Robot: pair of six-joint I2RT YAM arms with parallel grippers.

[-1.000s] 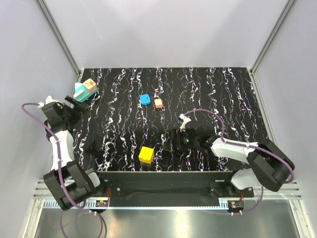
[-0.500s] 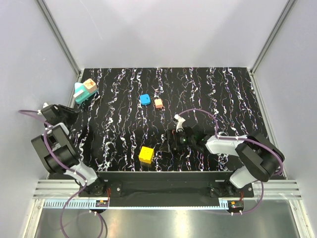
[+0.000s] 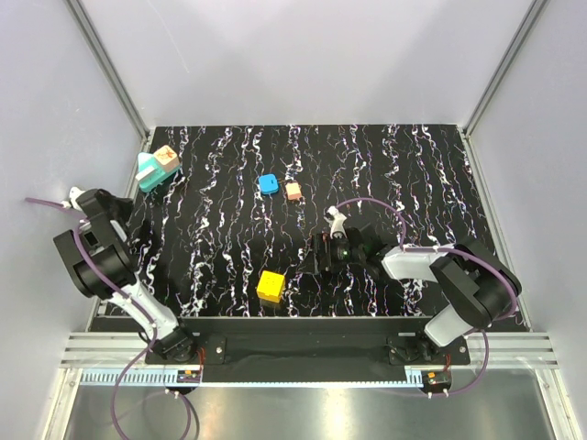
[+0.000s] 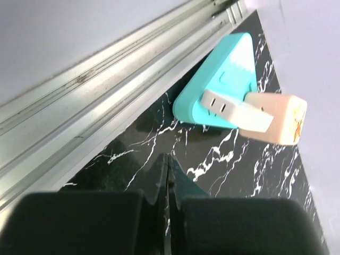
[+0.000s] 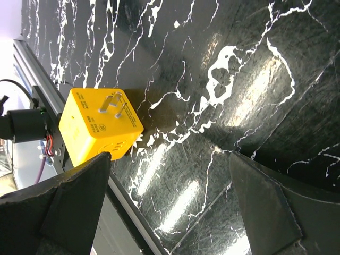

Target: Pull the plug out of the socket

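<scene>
The teal socket [image 3: 148, 172] lies at the table's far left corner with the tan plug [image 3: 166, 158] seated in it. In the left wrist view the socket [image 4: 223, 74] lies beside the metal rail. The plug [image 4: 276, 119] sticks out of it beside a white front part, an orange mark on its end. My left gripper [image 4: 168, 164] is shut on nothing, a short way back from both. From above, the left gripper [image 3: 117, 209] sits at the table's left edge. My right gripper [image 5: 170, 202] is open and low over the table.
A yellow cube [image 5: 98, 127] with metal prongs lies just past the right gripper's left finger, near the front edge [image 3: 271, 286]. A small blue block [image 3: 268, 184] and a salmon block [image 3: 293, 191] sit mid-table. Walls and a metal rail [image 4: 106, 101] border the left side.
My left gripper has shut empty while its arm folded back from the socket towards the left edge. The right gripper has crept a little left, still open.
</scene>
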